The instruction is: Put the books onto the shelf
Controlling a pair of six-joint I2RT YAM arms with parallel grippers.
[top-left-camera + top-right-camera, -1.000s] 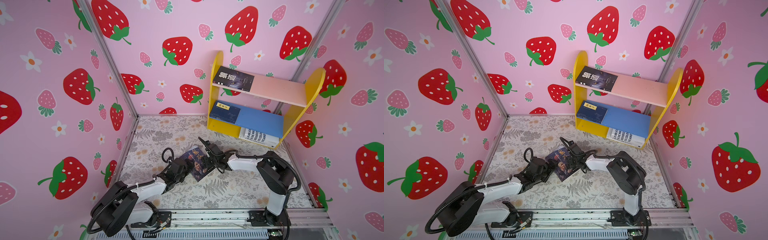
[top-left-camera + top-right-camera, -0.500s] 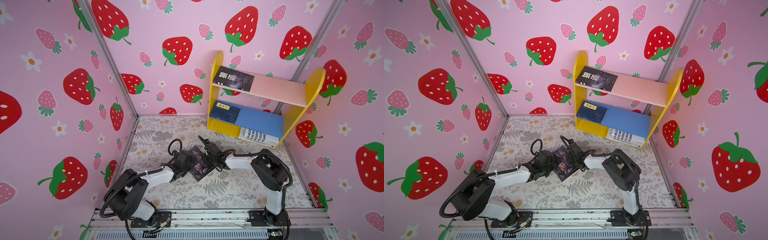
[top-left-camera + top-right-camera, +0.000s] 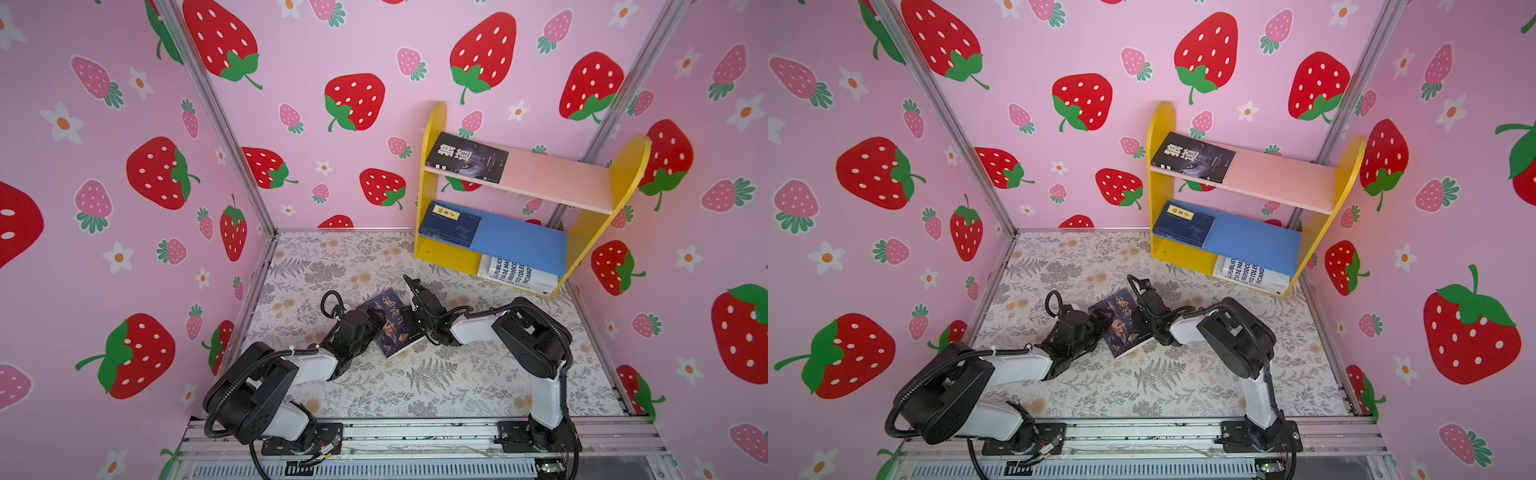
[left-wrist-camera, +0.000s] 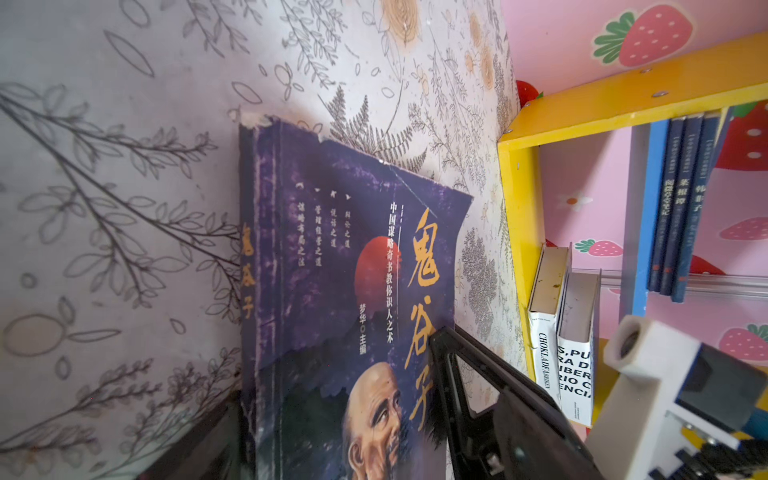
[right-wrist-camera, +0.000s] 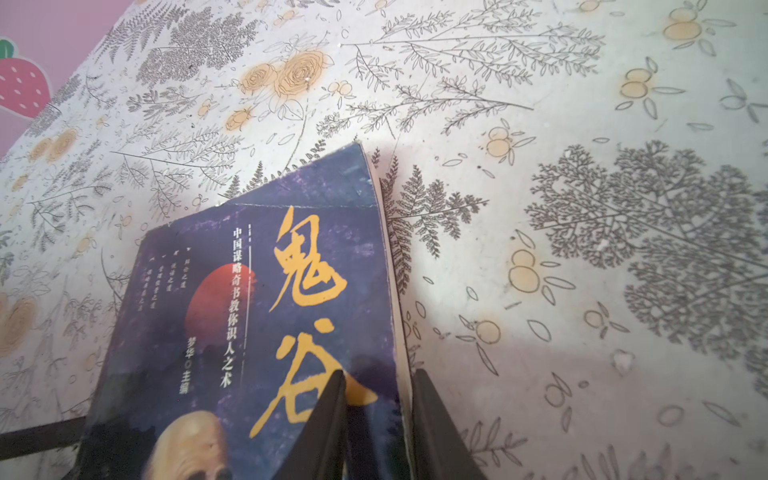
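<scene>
Both top views looked steeply down from high up front toward the back corner, sharing the whole floor [image 3: 457, 386] and shelf [image 3: 627, 166]. Both wrist cameras sat low and close, on opposite sides, sharing the book [image 4: 332, 270] [image 5: 249, 311].

A book [image 3: 392, 328] lies on the table [image 3: 436, 382], before the shelf [image 3: 557, 178].

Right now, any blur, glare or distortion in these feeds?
In both top views: sharp, evenly lit, no glare; wide-angle perspective splays the corner rails outward. Left wrist view: title on the purple book is crisp; its near end and the right pincer's finger go soft near the lens. Right wrist view: its fingers are dark, soft silhouettes, with a shadow across the floral mat.
</scene>
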